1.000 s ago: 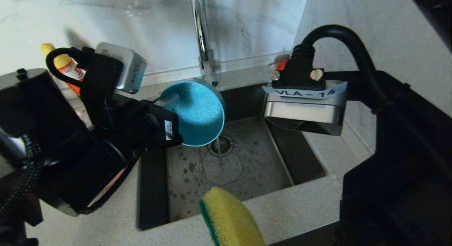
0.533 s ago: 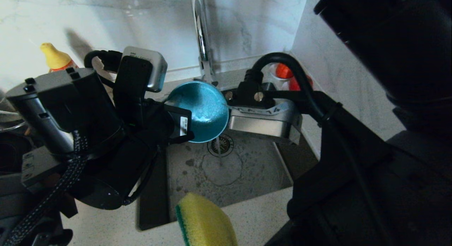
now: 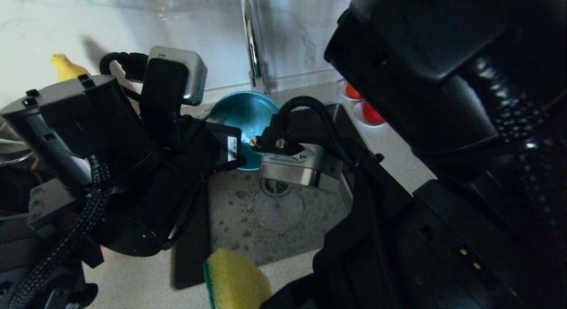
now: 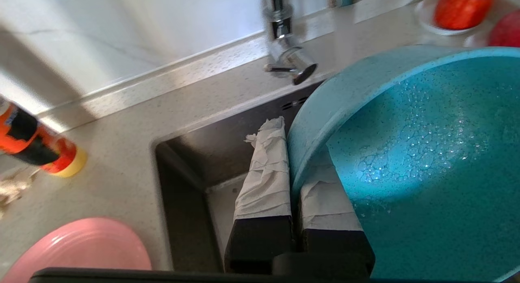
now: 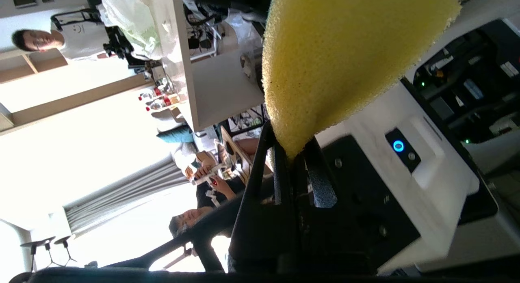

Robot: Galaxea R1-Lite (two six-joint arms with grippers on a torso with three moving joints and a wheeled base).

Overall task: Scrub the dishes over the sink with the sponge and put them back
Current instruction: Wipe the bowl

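The small teal-blue bowl (image 3: 246,114) hangs tilted over the far side of the sink (image 3: 266,220), its wet inside (image 4: 426,153) beaded with water. My left gripper (image 4: 294,141) is shut on the bowl's rim, one taped finger outside and one inside. At the sink's near edge sits the yellow sponge (image 3: 232,280) with its green layer to the left, and my right gripper (image 5: 290,151) is shut on one end of the sponge (image 5: 345,51). The right arm's wrist camera (image 3: 301,167) lies in front of the bowl. A pink plate (image 4: 81,250) rests on the counter left of the sink. The chopsticks are out of view.
The chrome tap (image 3: 252,43) rises behind the sink, with its handle (image 4: 290,70) near the bowl. An orange bottle with a yellow cap (image 3: 66,67) stands at the back left. White saucers with red fruit (image 3: 363,107) sit at the back right. My right arm covers the right side.
The right arm has swung left and down across the view, its wrist camera now in front of the bowl. The sponge has slid left along the near edge. The bowl has tipped more level.
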